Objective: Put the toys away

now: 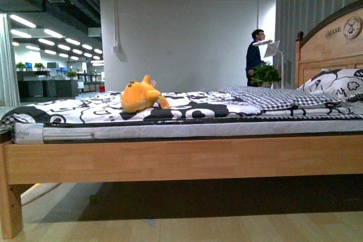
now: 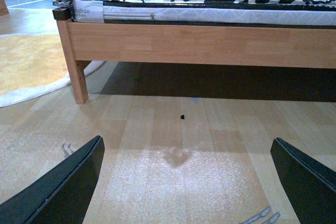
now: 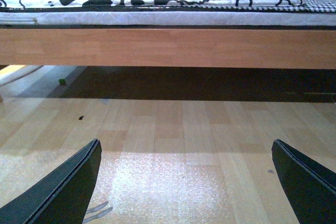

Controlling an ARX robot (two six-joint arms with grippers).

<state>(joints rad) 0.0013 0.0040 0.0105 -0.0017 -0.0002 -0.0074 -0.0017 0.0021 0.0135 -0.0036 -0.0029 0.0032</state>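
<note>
the plush toy (image 1: 142,96), orange-yellow with pointed ears, lies on top of the bed (image 1: 187,160), on its black-and-white patterned cover, left of the middle as the front view shows it. nothing touches it and both arms are well apart from it. the bed has a pale wooden side rail and a thin mattress, and it spans nearly the whole scene. below it runs a light wooden floor (image 1: 227,228), dark in the shadow under the frame. at the far right stands the wooden headboard (image 1: 332,43) with a clock face on it. a cream and yellow rug (image 2: 26,66) lies on the floor to the left of the bed's leg. a checked blanket (image 1: 266,97) is spread on the right part of the bed, with a patterned pillow (image 1: 340,83) against the headboard. a person (image 1: 255,55) in dark clothes stands beyond the bed, beside a green plant (image 1: 265,75). the left claw (image 2: 186,140) hangs low over the floor, released, its fingers wide apart with nothing between them. the right claw (image 3: 186,141) is likewise released and empty. a small dark speck (image 2: 182,116) lies on the floor.
</note>
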